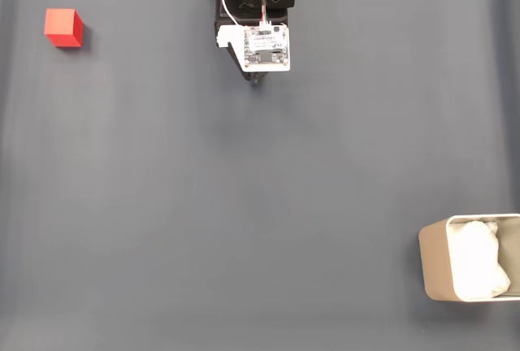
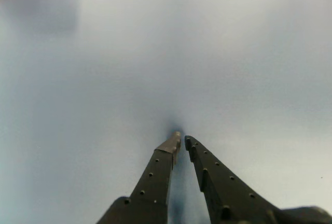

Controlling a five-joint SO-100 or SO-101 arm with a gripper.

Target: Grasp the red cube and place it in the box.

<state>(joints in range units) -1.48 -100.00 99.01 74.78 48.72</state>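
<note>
hanging at the top middle of the fixed view, my end effector [image 1: 257, 81] sits tucked under the arm's white circuit board, and the red cube [image 1: 63, 27] lies well apart from it, far to the left near the top-left corner of the dark worktop [image 1: 244, 205]. in the wrist view my end effector [image 2: 181, 140] has its 2 fingers drawn nearly together, tips almost touching, with nothing between them. the box [image 1: 435, 262] stands at the lower right edge of the fixed view, cut by the frame, white padding inside, well apart from both cube and end effector. bare worktop lies between all 3. the cube's faces run nearly square to the worktop's edges; being a cube, it has no long axis.
</note>
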